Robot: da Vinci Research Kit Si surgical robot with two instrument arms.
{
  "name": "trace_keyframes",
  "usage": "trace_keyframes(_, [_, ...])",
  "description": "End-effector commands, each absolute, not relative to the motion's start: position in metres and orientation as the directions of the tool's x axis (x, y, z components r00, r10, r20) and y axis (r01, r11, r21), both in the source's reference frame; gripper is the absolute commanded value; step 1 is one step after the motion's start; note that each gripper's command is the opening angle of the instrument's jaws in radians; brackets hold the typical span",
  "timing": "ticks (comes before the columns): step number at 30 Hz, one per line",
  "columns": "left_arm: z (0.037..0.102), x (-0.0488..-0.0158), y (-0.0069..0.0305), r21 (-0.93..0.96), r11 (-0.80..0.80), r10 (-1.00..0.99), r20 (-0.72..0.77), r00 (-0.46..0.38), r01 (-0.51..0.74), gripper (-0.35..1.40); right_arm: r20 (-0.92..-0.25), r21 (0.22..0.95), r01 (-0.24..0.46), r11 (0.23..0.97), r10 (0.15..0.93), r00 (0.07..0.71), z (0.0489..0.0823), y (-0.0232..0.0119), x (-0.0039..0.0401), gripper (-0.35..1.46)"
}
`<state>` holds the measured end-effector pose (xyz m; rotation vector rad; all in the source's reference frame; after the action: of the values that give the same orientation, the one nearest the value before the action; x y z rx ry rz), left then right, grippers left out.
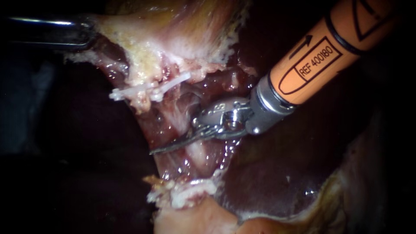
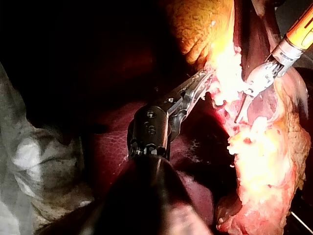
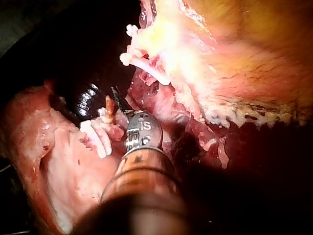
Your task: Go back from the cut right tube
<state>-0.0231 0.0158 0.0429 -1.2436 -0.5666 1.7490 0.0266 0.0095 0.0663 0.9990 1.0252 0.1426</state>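
Your right instrument [image 1: 164,148]: slim, pointed metal blades lie closed together, holding nothing, in front of the glistening pink tissue between the cut ends of the tube [image 1: 197,158]. White ridged plastic clips [image 1: 149,90] sit on these ends above and below the blades. Your left instrument [image 2: 205,76]: long jaws clamped on pale, lumpy fatty tissue [image 2: 222,58].

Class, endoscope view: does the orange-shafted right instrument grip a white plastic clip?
No: the orange-shafted right instrument, jaws shut, lies below the white plastic clips.
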Motion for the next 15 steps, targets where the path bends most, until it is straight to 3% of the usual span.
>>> trace_keyframes(1, [0.0429, -0.0231, 0.0158, -0.769, -0.5, 0.857, -0.505, -0.101, -0.398, -0.35, -0.647, 0.75, 0.331, 0.573, 0.528, 0.55, 0.0663, 0.0095, 0.0266, -0.35])
trace_keyframes(13, [0.0429, -0.0231, 0.0158, -0.769, -0.5, 0.857, -0.505, -0.101, -0.398, -0.35, -0.657, 0.741, 0.333, 0.583, 0.529, 0.537, 0.0659, 0.0095, 0.0266, -0.35])
trace_keyframes(14, [0.0429, -0.0231, 0.0158, -0.769, -0.5, 0.857, -0.505, -0.101, -0.398, -0.35, -0.661, 0.739, 0.324, 0.591, 0.54, 0.521, 0.0658, 0.0094, 0.0267, 0.22])
trace_keyframes(15, [0.0429, -0.0231, 0.0158, -0.769, -0.5, 0.857, -0.505, -0.101, -0.398, -0.35, -0.664, 0.735, 0.307, 0.604, 0.552, 0.504, 0.0657, 0.0093, 0.0267, 0.66])
